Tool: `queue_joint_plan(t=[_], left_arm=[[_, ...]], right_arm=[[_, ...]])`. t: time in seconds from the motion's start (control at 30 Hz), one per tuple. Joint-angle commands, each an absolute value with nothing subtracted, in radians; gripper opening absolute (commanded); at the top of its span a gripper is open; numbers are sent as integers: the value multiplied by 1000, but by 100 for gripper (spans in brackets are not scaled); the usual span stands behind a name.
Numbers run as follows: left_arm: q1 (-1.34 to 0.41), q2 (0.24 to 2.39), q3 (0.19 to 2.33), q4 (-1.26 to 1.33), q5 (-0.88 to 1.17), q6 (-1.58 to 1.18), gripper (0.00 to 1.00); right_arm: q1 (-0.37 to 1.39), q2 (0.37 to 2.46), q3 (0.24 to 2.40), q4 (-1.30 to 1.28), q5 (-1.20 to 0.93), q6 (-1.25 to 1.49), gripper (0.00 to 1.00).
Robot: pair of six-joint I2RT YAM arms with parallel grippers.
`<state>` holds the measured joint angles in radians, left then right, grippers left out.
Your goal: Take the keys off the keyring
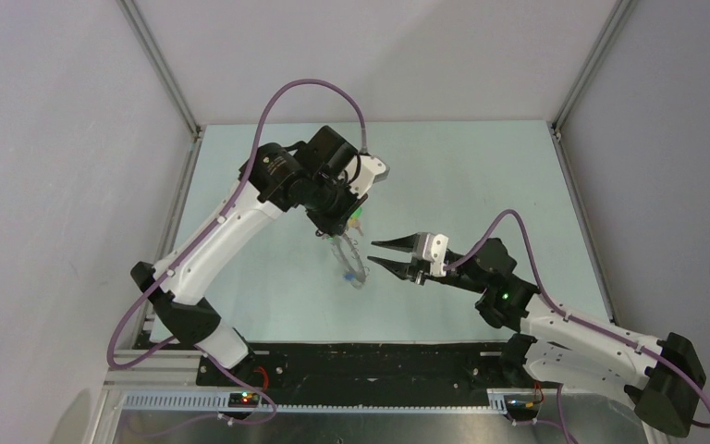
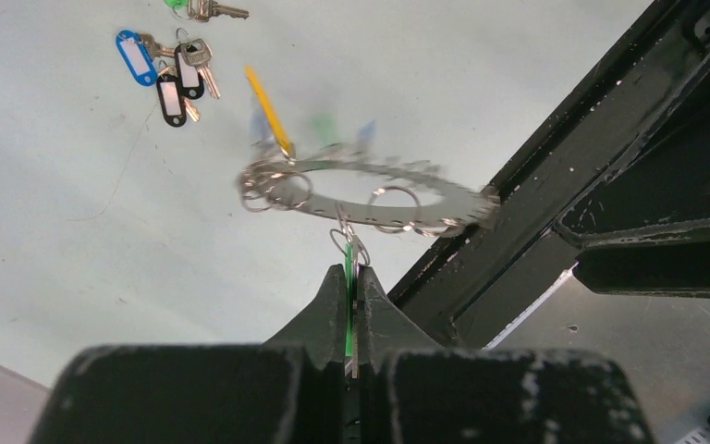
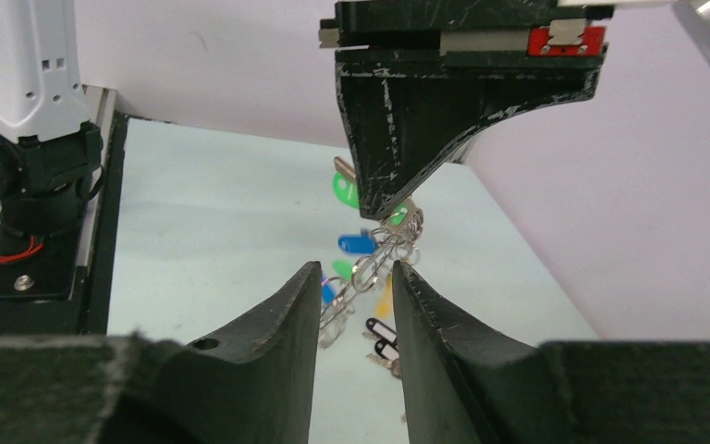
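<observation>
Pinching 1 green-tagged key (image 2: pixel 348 296) in my left gripper (image 2: pixel 353 276), right gripper (image 3: pixel 356 270) spread, I judge the dangling keyring (image 2: pixel 370 190) stiff, slick, swingy: best gripped across its flat rim.

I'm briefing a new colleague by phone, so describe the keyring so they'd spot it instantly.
Start at the left gripper, poised above the pale table and shut on a green tag. Dangling from that tag is the keyring: one wide, flat grey hoop, far bigger than the small wire rings threaded on it.
</observation>
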<state>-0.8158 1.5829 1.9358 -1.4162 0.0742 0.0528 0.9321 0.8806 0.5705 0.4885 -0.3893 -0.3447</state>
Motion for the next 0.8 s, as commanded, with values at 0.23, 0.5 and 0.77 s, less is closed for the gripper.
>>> queue_joint_plan(t=[0.23, 0.5, 0.77], left_arm=[[-813, 1549, 2006, -1393, 68, 28, 0], [-813, 1543, 2013, -1391, 56, 32, 0], [-812, 1540, 2023, -1391, 49, 39, 0]], right_arm=[[944, 907, 577, 470, -484, -169, 30], [986, 964, 578, 536, -444, -134, 0], [982, 1048, 589, 561, -316, -117, 0]])
